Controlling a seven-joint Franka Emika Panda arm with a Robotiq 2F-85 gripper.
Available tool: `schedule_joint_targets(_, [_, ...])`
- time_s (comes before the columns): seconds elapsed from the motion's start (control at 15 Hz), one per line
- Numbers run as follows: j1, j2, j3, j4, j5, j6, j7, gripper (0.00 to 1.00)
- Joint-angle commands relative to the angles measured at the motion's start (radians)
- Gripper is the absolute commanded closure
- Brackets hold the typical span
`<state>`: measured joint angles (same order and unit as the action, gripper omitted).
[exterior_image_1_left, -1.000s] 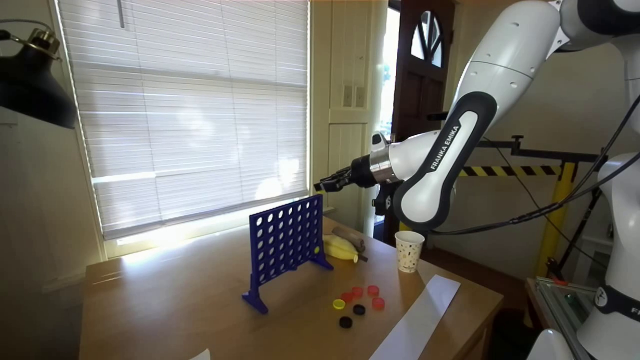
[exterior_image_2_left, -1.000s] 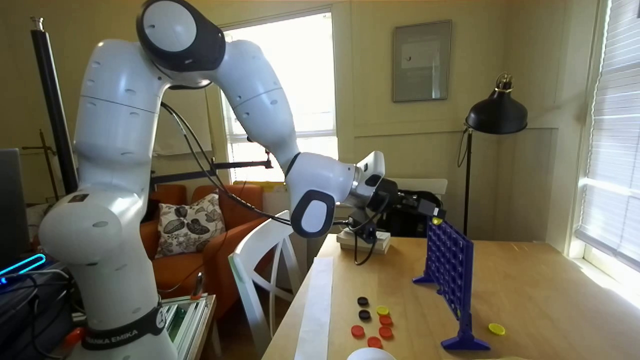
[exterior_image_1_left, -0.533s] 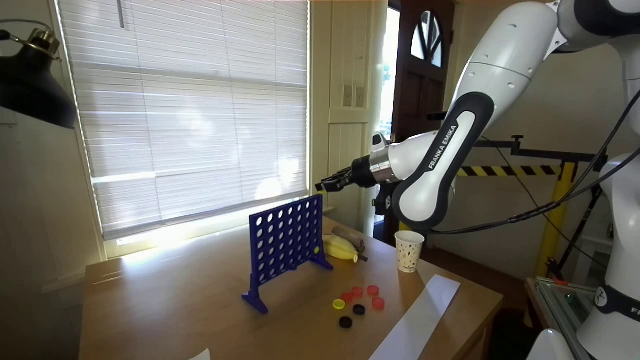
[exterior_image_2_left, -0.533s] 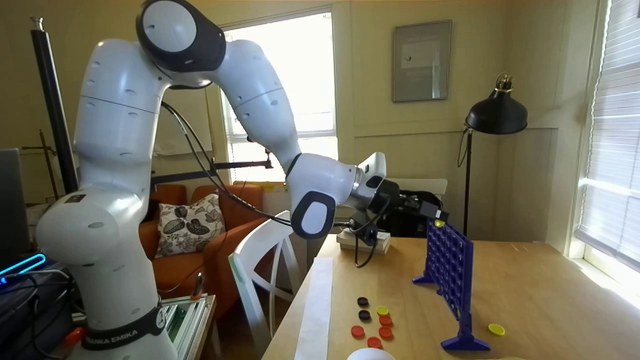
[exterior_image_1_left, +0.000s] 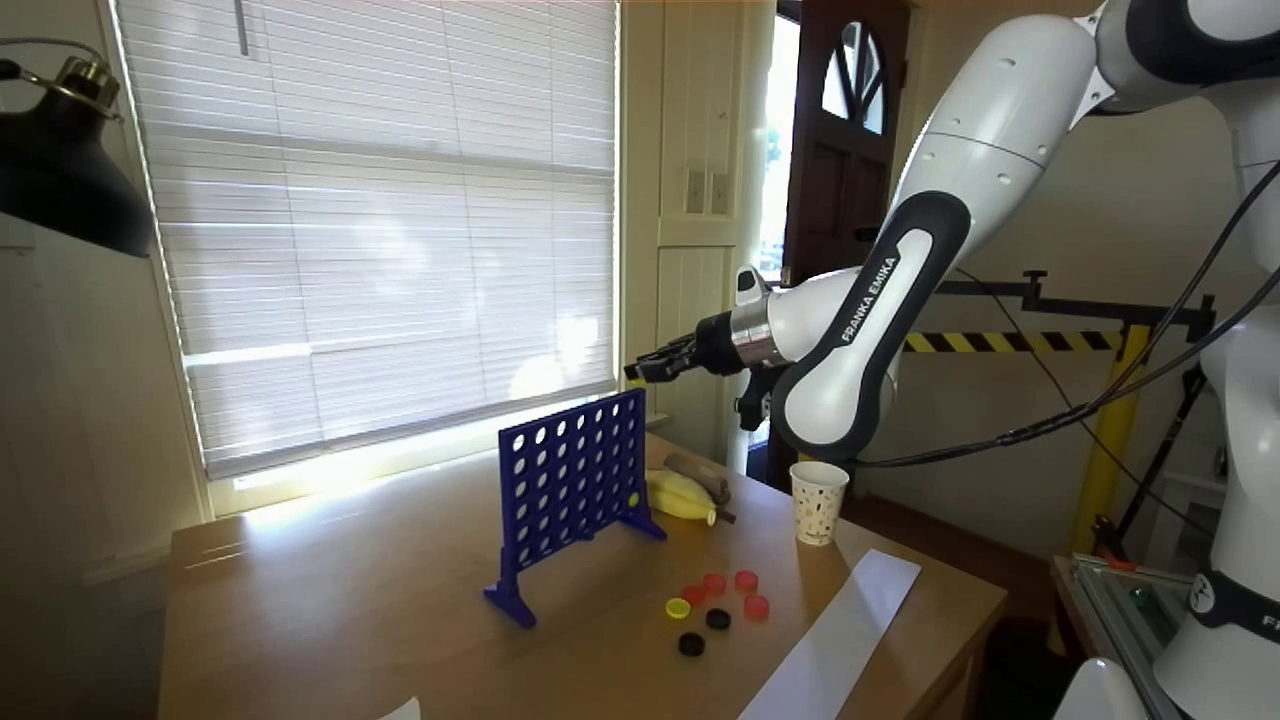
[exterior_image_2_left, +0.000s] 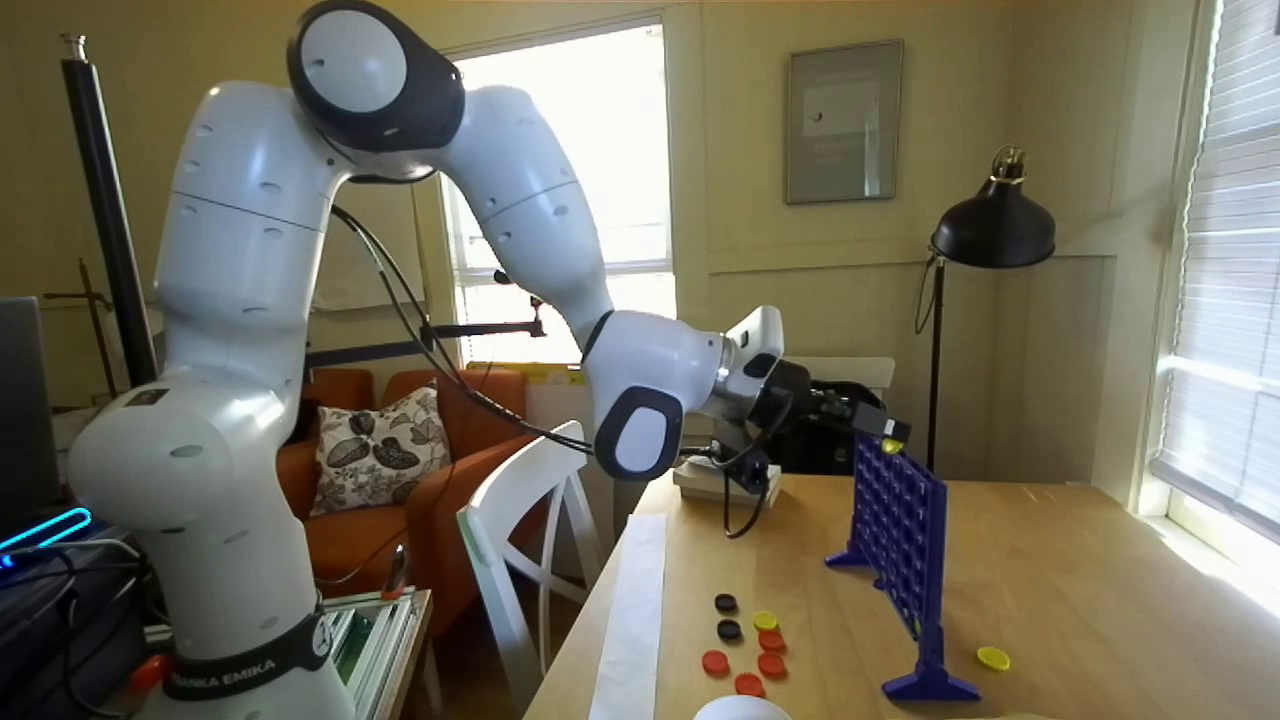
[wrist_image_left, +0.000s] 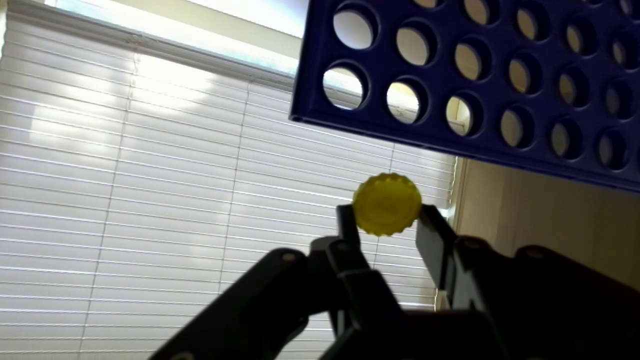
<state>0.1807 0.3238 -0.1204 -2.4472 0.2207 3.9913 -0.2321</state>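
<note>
Yellow disc (wrist_image_left: 387, 204) with a ridged rim sits pinched between the two fingertips of the gripper (exterior_image_2_left: 886, 431), close to the top edge of an upright blue grid (wrist_image_left: 492, 90); whether disc and grid touch cannot be told. That perforated grid is the nearest obstacle, standing on its feet on a wooden table (exterior_image_1_left: 350, 600), with a window blind (exterior_image_1_left: 380, 220) beyond it in an exterior view. Beside one foot of the grid lies another yellow disc (exterior_image_2_left: 993, 658). Scattered on the grid's other side are two black discs (exterior_image_2_left: 729, 631), four red discs (exterior_image_2_left: 771, 666) and one more yellow disc (exterior_image_1_left: 678, 608). Toward the table's edge stands a speckled paper cup (exterior_image_1_left: 818, 505), with a long white paper strip (exterior_image_1_left: 835, 635) lying flat close by; past the grid's end rest a yellow, banana-like object (exterior_image_1_left: 681, 495) and a brown roll (exterior_image_1_left: 702, 478), side by side. A black lamp (exterior_image_2_left: 993, 228) rises beyond the table, and a framed picture (exterior_image_2_left: 843, 122) hangs on the wall. Compared with a second earlier, the gripper and its disc have shifted slightly toward the window blind and the white arm (exterior_image_2_left: 535, 200) has moved along with them, while the grid, the cup and the loose discs lie where they were. White lettering (exterior_image_1_left: 868, 299) on a dark panel of the arm reads FRANKA EMIKA; the black band (exterior_image_2_left: 245, 668) round the base shows ANKA EMIKA, its beginning turned out of sight.
</note>
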Motion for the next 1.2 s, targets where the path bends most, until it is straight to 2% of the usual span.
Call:
schedule_joint_targets(0.0, [-0.026,0.05,0.025,0.039,-0.004,0.058,-0.012,0.9])
schedule_joint_targets(0.33, [-0.038,0.081,0.028,0.06,-0.019,0.091,-0.007,0.9])
schedule_joint_targets(1.13, [-0.042,0.145,0.033,0.138,-0.037,0.089,-0.001,0.9])
